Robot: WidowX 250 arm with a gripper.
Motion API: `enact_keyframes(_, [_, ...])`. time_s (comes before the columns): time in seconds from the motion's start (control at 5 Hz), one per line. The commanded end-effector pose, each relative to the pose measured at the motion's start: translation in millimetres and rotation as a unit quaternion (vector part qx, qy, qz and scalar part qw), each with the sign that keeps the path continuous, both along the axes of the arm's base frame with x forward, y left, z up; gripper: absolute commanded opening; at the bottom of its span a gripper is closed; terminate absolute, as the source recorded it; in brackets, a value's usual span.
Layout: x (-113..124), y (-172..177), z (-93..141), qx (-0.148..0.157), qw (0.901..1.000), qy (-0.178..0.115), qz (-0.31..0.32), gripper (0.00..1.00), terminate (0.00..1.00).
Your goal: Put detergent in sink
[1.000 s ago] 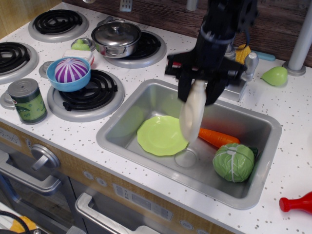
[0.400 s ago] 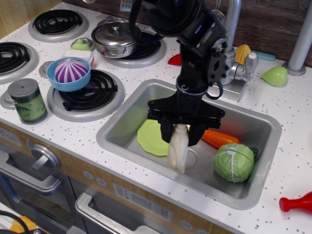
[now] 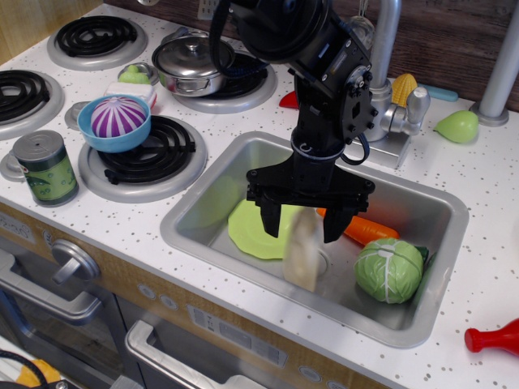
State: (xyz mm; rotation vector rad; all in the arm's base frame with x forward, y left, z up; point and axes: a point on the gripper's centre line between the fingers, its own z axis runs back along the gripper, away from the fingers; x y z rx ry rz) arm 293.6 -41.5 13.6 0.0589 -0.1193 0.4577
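Released a moment ago and now standing free: the detergent [image 3: 303, 253], a cream-white bottle, upright on the floor of the sink [image 3: 243, 154], roughly over the drain and blurred as if settling. Four tenths of a second earlier, clamped between the fingers [image 3: 269, 212]; a full second earlier, dangling above the basin. Now spread wide, those fingers, one on each side of the bottle's top and no longer pinching it. Gripper [image 3: 306, 215] open, then, and hovering just above the bottle.

Placement apparently done, judging by the bottle resting inside the basin between the green plate [image 3: 258, 228] on one side and the cabbage [image 3: 388, 270] on the other, with the carrot [image 3: 366, 229] lying behind. Remaining concern: a possible wobble or topple, given the soft outline, though any fall would still land inside the sink.

Arm reaching down from the top of the frame, black and bulky, wrist pointed straight down over the middle of the basin, just in front of the faucet [image 3: 383, 49]. Little changed in height since the previous instant; only the fingers parted.

Elsewhere on the table, untouched: a can [image 3: 46, 166], a blue bowl [image 3: 117, 123] and a lidded pot [image 3: 193, 64] on the stove side.
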Motion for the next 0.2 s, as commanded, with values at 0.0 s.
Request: enact_keyframes(0.0, [5.2, 0.5, 12.8, -0.004, 0.9997, -0.024, -0.007, 1.00, 1.00])
